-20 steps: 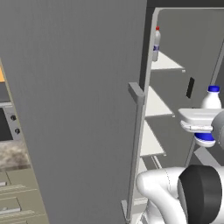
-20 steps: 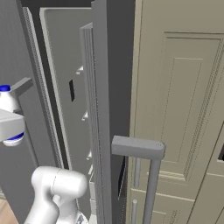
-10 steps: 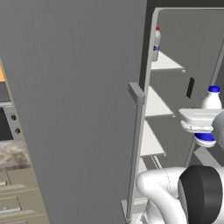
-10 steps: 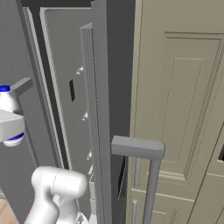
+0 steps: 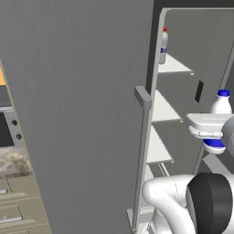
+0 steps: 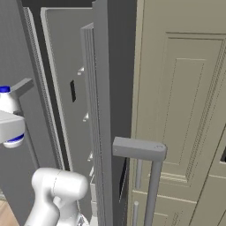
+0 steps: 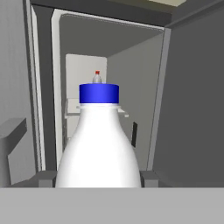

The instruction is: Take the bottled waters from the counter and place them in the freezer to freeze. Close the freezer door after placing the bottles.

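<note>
two bottled waters: blue-capped [image 7: 99, 148] gripped, red-capped [image 5: 162, 45] apparently shelved

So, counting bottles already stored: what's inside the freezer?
One red-capped bottle stands on an upper white shelf of the freezer. The lower shelves look bare; the closed door beside the freezer hides their left ends.

Held bottle [image 7: 99, 148] white, blue cap; far bottle [image 5: 162, 45] red cap; freezer [image 7: 131, 65] grey, shelves [image 5: 160, 148] white; cabinets [image 6: 185, 110] beige.
</note>
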